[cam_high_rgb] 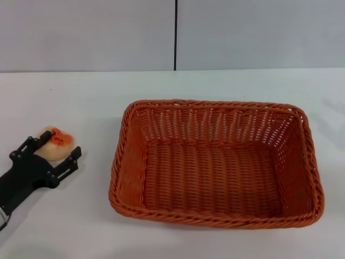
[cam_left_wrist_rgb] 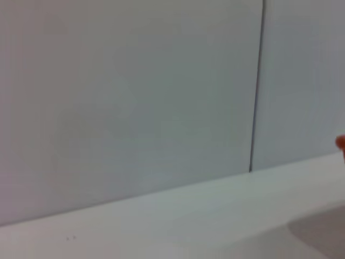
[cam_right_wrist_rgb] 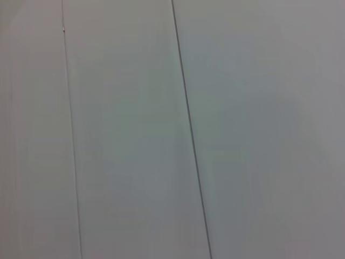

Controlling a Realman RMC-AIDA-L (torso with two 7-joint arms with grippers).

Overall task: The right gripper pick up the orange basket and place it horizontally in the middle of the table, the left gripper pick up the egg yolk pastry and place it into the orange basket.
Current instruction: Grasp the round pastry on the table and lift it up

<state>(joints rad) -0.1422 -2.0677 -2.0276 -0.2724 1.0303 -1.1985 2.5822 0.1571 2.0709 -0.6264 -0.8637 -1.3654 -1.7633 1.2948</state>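
Observation:
The orange basket [cam_high_rgb: 215, 162] lies flat and empty, its long side running left to right, in the middle of the table [cam_high_rgb: 81, 102]. The egg yolk pastry [cam_high_rgb: 55, 145] rests on the table at the far left, its orange-red patch facing up. My left gripper [cam_high_rgb: 62, 143] reaches in from the lower left and is open, with one black finger on each side of the pastry, close to its flanks. The right gripper is out of view in every picture.
A grey wall with a dark vertical seam [cam_high_rgb: 175, 35] runs behind the table. The left wrist view shows mostly that wall and a strip of the table [cam_left_wrist_rgb: 188, 216]. The right wrist view shows wall panels.

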